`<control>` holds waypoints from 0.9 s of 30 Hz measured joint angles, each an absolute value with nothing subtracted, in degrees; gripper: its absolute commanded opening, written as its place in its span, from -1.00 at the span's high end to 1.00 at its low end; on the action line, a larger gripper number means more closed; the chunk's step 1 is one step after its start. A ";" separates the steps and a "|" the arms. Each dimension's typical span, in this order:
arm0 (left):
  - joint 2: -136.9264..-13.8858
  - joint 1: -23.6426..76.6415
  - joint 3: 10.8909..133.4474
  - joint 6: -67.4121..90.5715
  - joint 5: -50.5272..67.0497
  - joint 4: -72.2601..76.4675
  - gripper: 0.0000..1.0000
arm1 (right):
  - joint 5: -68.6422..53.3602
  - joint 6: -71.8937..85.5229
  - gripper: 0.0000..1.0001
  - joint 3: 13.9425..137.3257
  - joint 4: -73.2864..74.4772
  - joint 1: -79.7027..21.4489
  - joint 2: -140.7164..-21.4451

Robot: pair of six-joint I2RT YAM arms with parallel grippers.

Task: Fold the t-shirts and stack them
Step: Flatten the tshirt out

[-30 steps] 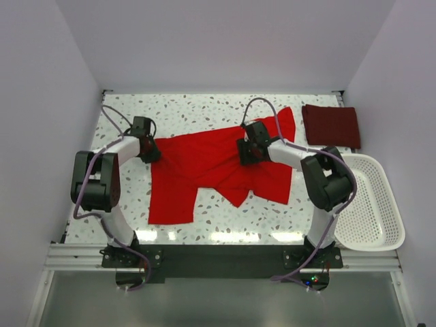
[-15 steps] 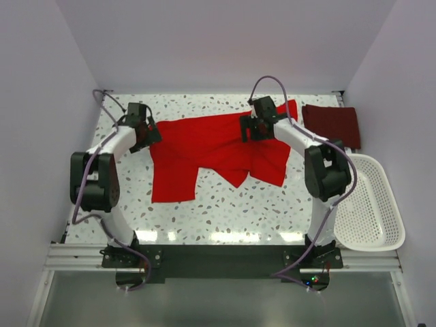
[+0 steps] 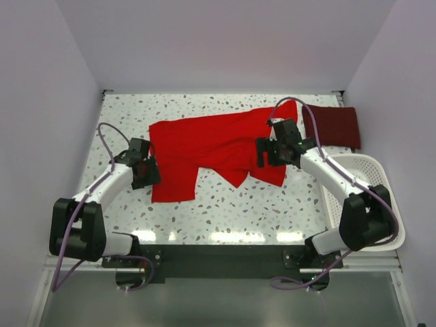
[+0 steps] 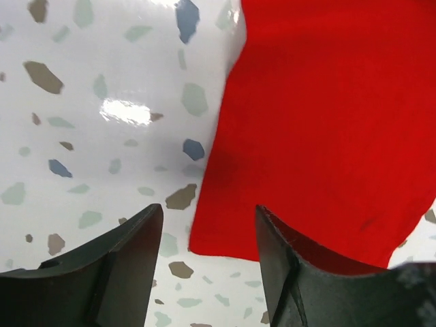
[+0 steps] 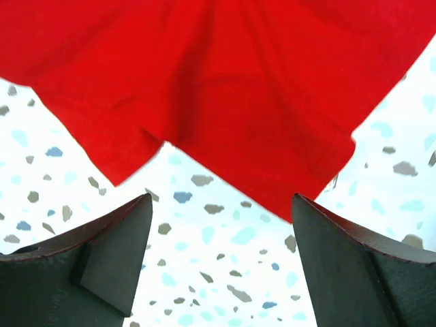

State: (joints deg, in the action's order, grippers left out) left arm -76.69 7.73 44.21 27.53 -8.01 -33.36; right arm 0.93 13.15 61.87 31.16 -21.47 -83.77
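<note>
Both arms reach low over the bright red cloth t-shirt [image 3: 204, 146]. The left gripper [image 4: 209, 228] and right gripper [image 5: 221, 221] have their fingers spread, holding nothing.

A white, colour-speckled terrazzo worktop [image 3: 225, 211] carries a bright red cloth short-sleeved t-shirt [image 3: 204, 146] spread rumpled across the frame's centre. A dark maroon folded t-shirt [image 3: 331, 126] lies at upper right, and a white plastic slatted basket [image 3: 392, 219] sits at the right edge.

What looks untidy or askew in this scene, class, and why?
The bright red t-shirt lies rumpled and skewed, not yet folded, edges overlapping unevenly. The maroon t-shirt at the far right is neatly folded.
</note>
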 measured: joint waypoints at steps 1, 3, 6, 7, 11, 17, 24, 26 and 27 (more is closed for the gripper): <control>-76.73 8.40 43.99 27.53 -7.55 -33.85 -0.18 | 0.78 13.37 -0.72 60.69 31.44 -21.50 -82.94; -77.06 9.30 43.70 27.51 -7.20 -33.91 -0.13 | 0.56 13.76 -0.72 58.72 31.48 -21.61 -81.60; -78.02 9.89 42.96 27.75 -7.18 -33.69 -0.10 | 0.49 14.11 -0.71 56.64 31.68 -21.74 -80.12; -78.48 9.96 42.52 27.90 -7.22 -33.50 -0.09 | 0.51 14.13 -0.71 56.21 31.68 -21.74 -79.72; -80.40 10.28 40.53 28.08 -7.66 -33.28 0.01 | 0.49 14.17 -0.71 54.92 31.33 -21.74 -78.41; -81.14 10.98 40.49 28.36 -8.60 -32.73 0.21 | 0.51 14.35 -0.71 54.13 30.37 -21.74 -78.30; -82.54 12.86 41.41 28.91 -9.58 -31.99 0.90 | 0.80 14.61 -0.70 52.75 29.67 -21.74 -78.22; -82.67 13.30 41.54 29.02 -10.15 -31.83 1.00 | 1.72 15.03 -0.70 52.12 29.04 -21.76 -77.97; -82.59 13.39 41.54 29.19 -10.35 -31.86 1.00 | 2.44 15.33 -0.70 51.83 29.04 -21.74 -77.84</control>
State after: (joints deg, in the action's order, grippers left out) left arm -82.59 13.39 41.54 29.19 -10.35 -31.86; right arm 2.44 15.33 51.83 29.04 -21.74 -77.84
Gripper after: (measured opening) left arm 0.030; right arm 0.854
